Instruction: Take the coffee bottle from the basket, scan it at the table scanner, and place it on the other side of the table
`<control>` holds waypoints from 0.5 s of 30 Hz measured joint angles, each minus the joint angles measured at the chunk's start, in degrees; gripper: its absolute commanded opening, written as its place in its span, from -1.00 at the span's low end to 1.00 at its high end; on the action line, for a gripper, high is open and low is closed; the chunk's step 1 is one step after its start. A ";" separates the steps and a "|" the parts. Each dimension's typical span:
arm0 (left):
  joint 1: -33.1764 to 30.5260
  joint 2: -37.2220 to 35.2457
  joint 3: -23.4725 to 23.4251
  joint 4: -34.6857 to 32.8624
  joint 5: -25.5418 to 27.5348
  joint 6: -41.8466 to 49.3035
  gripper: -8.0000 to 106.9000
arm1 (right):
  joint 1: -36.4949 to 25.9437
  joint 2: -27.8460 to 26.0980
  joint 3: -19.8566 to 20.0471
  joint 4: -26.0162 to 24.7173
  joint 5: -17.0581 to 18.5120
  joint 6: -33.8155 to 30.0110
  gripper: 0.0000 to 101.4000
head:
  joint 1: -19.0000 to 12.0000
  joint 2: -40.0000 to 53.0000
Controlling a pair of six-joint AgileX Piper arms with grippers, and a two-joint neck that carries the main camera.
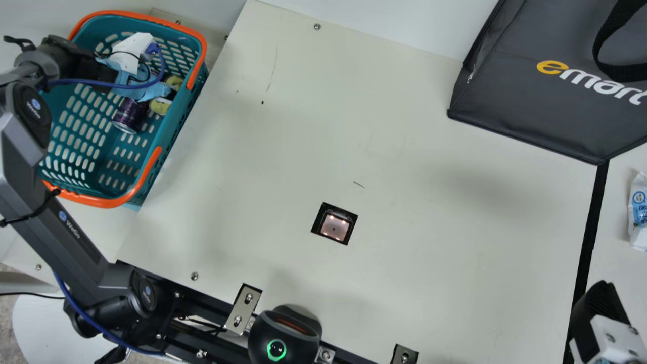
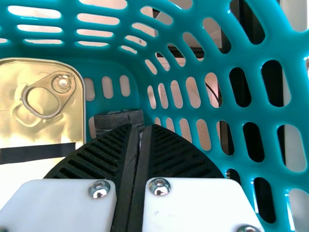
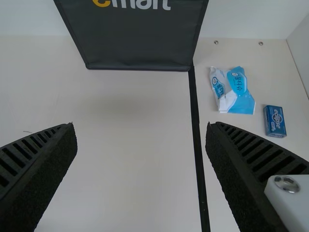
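Cream-coloured table [image 1: 429, 212] spreads between the two arms. What looks like the coffee bottle [image 2: 119, 120] is inside the teal basket [image 1: 107, 203], only its black ribbed cap visible, just beyond the tips of the left gripper [image 1: 132, 53]. Those fingers are together; whether they touch the cap, I cannot tell. Near the cap lies a gold tin [image 2: 48, 96] with a ring pull, and the basket also holds a dark purple can [image 1: 130, 115]. Outside it, the scanner [image 1: 334, 226] sits set into the tabletop. Farther off, the right gripper [image 1: 601, 290] has its fingers wide apart, near the black strip [image 1: 589, 242]. A dark bag [image 1: 530, 116] stands toward the far edge; across the strip lie a white-and-blue packet [image 3: 234, 89] and a small blue box [image 3: 275, 121].
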 measured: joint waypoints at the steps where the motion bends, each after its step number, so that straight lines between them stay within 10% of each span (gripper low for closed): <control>1: 0.00 0.00 -0.01 0.00 -0.17 0.11 -1.00 | 0.00 0.00 0.00 0.00 0.00 0.00 0.87 | 0.09 0.00; 15: 1.82 -1.16 3.89 3.14 -0.68 2.81 -1.00 | 0.00 0.00 0.00 0.00 0.00 0.00 0.87 | 0.09 0.00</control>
